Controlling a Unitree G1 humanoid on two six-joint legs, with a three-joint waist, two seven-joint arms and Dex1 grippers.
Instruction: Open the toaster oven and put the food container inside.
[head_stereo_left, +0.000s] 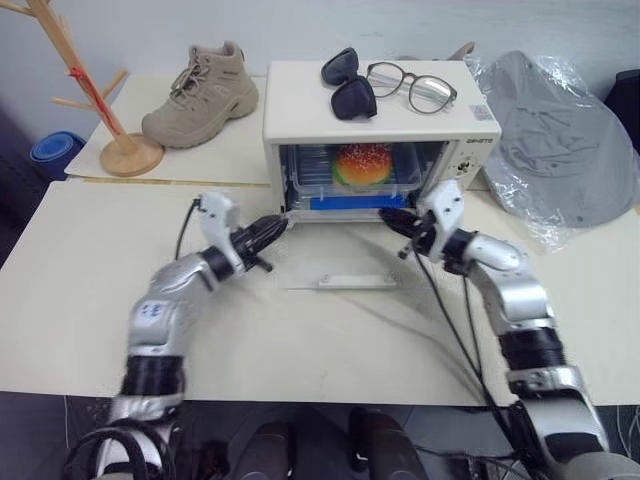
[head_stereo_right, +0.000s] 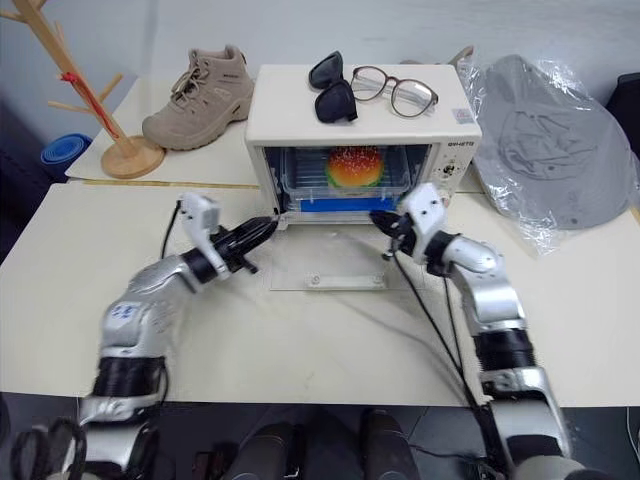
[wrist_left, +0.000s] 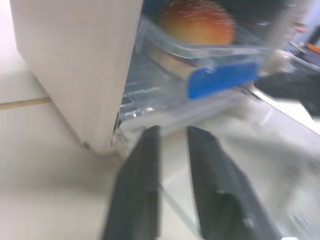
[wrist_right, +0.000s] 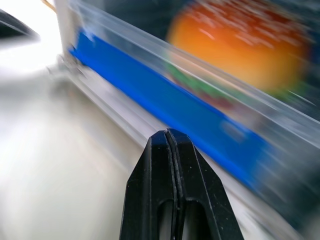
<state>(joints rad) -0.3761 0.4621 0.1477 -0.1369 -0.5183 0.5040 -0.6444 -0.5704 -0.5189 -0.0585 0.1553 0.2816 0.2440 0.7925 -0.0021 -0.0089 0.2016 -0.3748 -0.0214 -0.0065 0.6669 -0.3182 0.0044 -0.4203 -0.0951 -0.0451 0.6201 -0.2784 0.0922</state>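
The clear plastic food container with its toy burger sits inside the cream-white toaster oven, glass door down on the desk. The left gripper has its jaws slightly parted and empty by the oven's corner; the right gripper has its jaws pressed together, just before the container's blue strip.

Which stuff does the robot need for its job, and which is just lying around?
For the job: oven; food box; left pincer, open; right pincer, shut.

Lying around: boot; sunglasses; glasses; wooden stand; bagged hat.
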